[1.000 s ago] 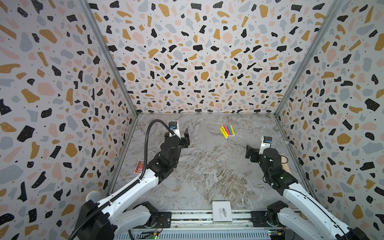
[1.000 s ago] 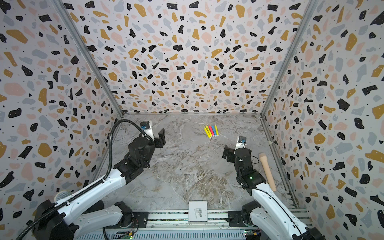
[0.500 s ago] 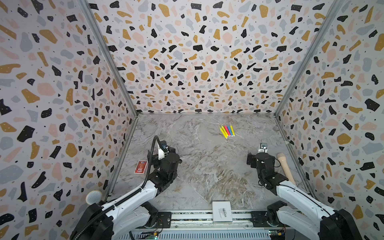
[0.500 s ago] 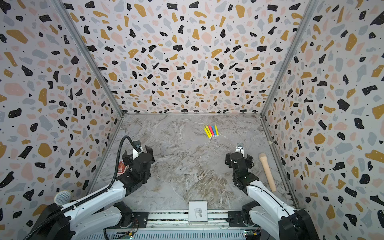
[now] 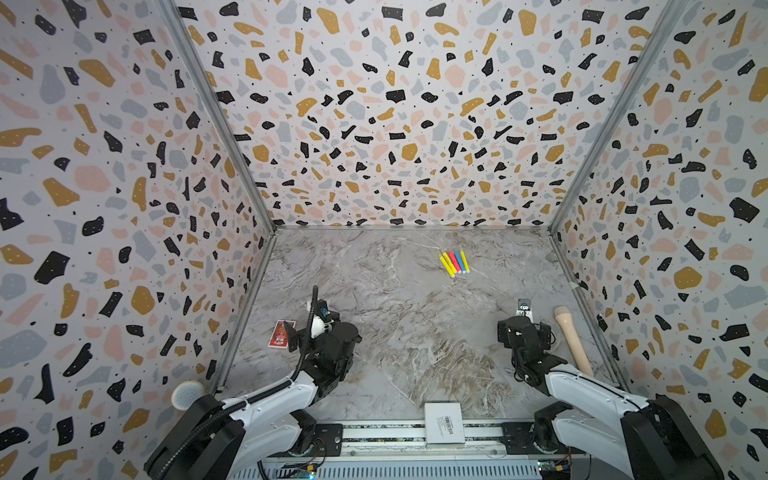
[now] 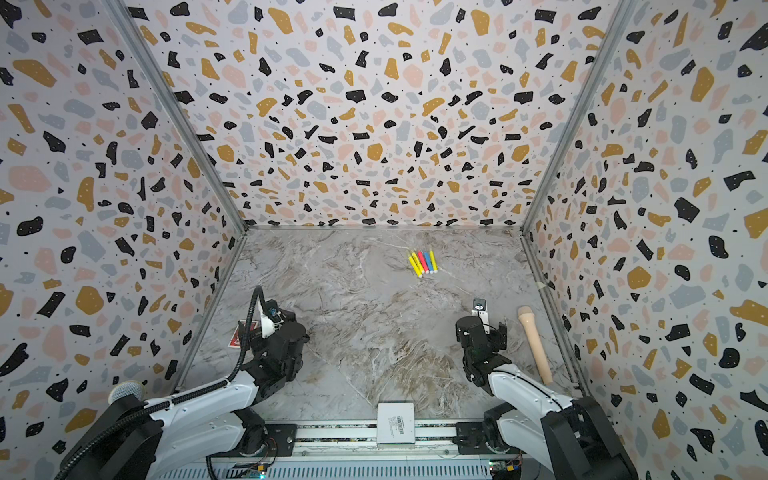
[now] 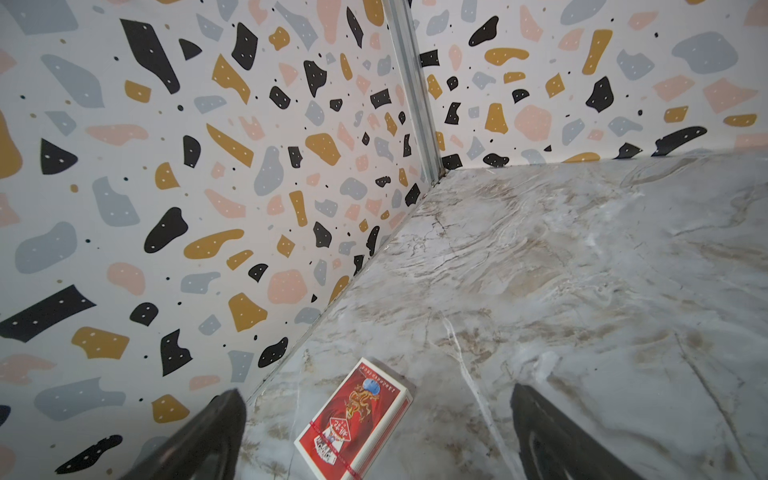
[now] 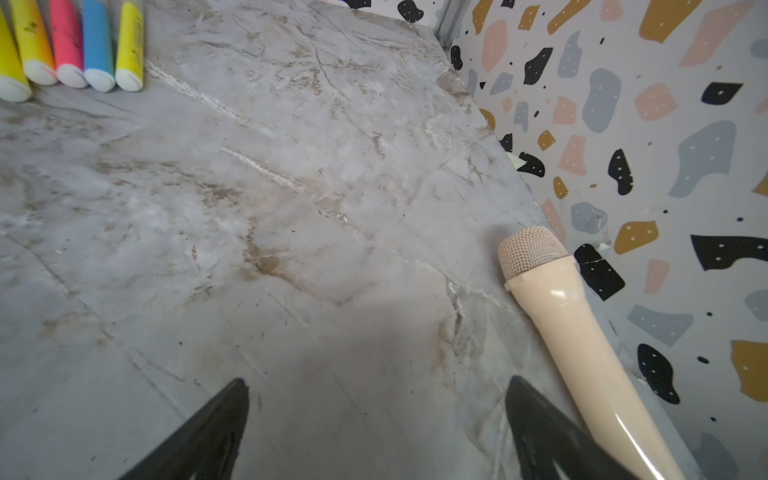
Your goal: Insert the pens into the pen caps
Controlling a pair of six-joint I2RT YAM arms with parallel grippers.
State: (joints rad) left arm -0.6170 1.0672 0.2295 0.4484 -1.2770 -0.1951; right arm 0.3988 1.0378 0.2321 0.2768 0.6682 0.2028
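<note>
Red box [image 7: 353,419] beside left gripper [image 7: 376,392], beige microphone [image 8: 582,332] beside right gripper [image 8: 376,382]; both spread, empty; pens [image 5: 455,262] well apart; arms since drawn back.

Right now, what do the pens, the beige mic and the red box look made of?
The pens: likely plastic, smooth matte coloured barrels with white end plugs, dark scuffs on a yellow one.
The microphone: glossy beige plastic body by its highlights; head a fine mesh, metal or plastic unclear.
The red box: printed cardboard, probably, with sharp folded edges and a slight sheen.
</note>
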